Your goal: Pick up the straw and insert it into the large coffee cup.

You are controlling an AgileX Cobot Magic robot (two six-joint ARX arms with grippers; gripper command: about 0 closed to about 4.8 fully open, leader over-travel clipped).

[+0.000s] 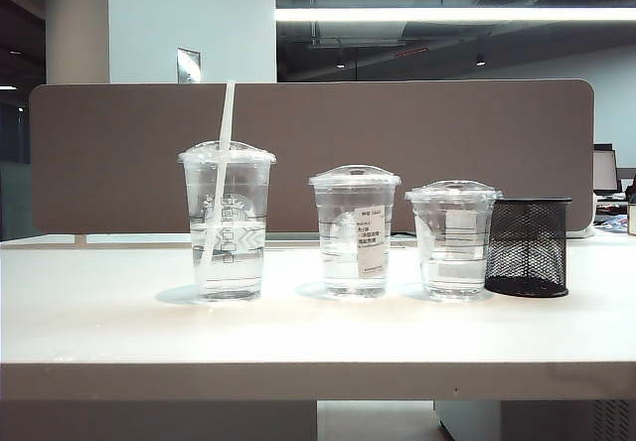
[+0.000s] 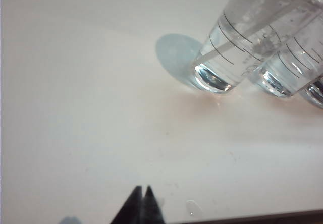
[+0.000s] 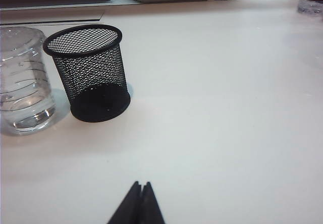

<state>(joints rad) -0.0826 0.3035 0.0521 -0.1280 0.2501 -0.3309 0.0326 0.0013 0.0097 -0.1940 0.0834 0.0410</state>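
1. We see the straw (image 1: 223,153) already standing in the large coffee cup (image 1: 227,222), passed through the domed lid, its long axis near upright and leaning slightly, lower end down in the water. We judge the insertion done.
2. The large coffee cup stands toward the left end of the desk (image 1: 298,332), first in a row running parallel to the front edge.
3. The left tool (image 2: 143,196) has its tips pressed together, holding nothing, hanging over bare desk nearer the front edge than the cup; the cup (image 2: 237,47) lies ahead of it, apart.
4. The right tool (image 3: 141,192) is likewise pinched shut and empty, over the right part of the desk, with the black mesh holder (image 3: 91,72) ahead of it.
5. The left arm is the nearer to the straw.
6. Beside the large cup stand a medium cup (image 1: 355,232), a short cup (image 1: 453,237), then the mesh holder; nothing blocks the left tool's path.
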